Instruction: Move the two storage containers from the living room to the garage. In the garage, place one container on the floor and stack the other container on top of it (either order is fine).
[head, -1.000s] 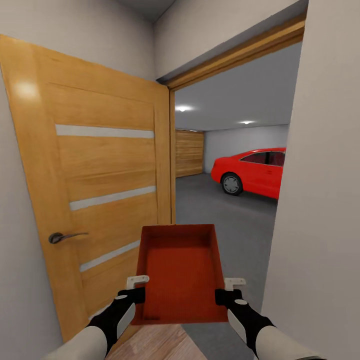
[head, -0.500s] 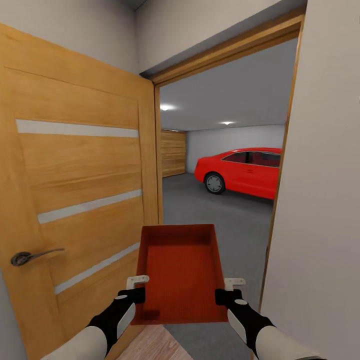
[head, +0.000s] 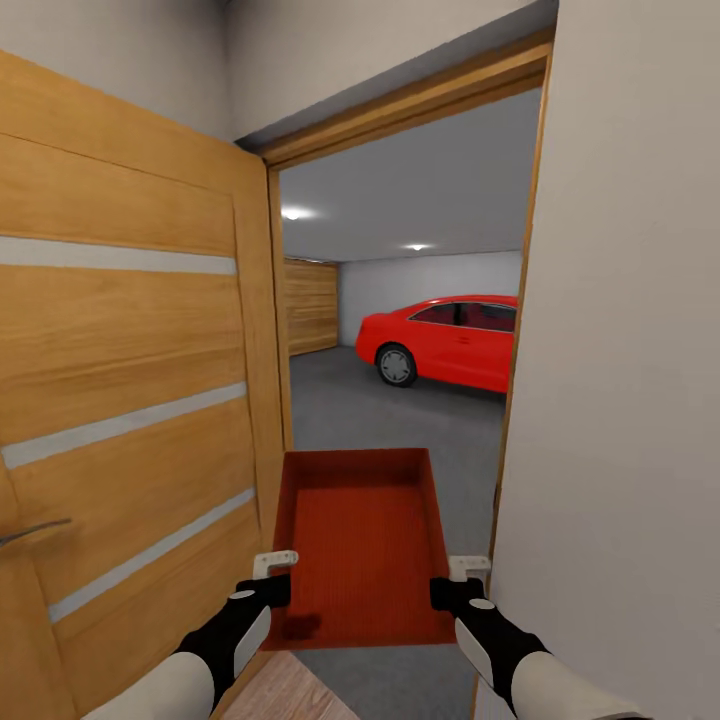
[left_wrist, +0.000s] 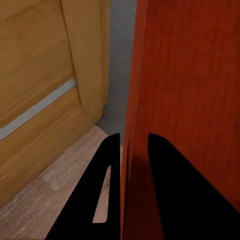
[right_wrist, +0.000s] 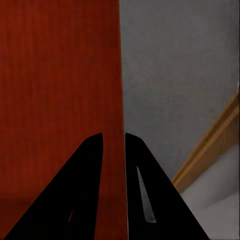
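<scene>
At garage doorway (head: 400, 300): one storage container (head: 360, 545) carried level, left end effector (head: 270, 578) and right end effector (head: 458, 582) each clamped on a side wall. Placement on garage floor (head: 400, 420) pending; second container unaccounted for.

container (head: 360, 540) in doorway, door (head: 130, 400) left, car (head: 445, 340) beyond in garage (head: 400, 420)

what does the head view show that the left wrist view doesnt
The head view alone shows the red car, the garage ceiling lights, the right gripper and the container's whole ribbed inside. The left wrist view alone shows, close up, the left gripper with a finger on each side of the container's wall. Both show the storage container, the wooden door and grey floor.
</scene>
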